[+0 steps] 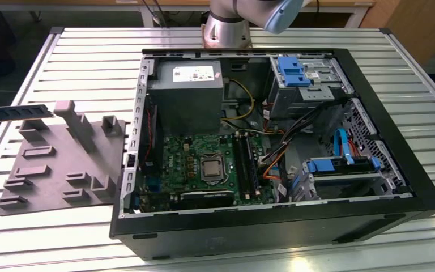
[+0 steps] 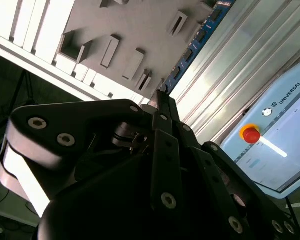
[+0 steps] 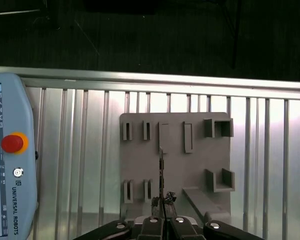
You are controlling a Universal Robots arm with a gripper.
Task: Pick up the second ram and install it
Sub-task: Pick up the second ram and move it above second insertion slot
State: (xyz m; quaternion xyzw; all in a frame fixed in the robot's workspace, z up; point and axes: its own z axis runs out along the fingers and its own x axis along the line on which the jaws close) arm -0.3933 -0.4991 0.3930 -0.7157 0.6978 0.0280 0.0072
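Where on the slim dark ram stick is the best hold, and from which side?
Pinch its two flat faces about midway along its upper long edge, coming in from above. The slim dark ram stick is thin and long, so only the faces suit the jaws, and an upper-edge hold leaves the lower long edge free. The gripper appears shut on it from above.

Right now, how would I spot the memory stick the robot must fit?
Find the open computer case on the slatted table; a grey tray lies on the exterior view's left of it. Above that tray the gripper holds the second ram: thin, flat, dark, unlike the tray's grey blocks.
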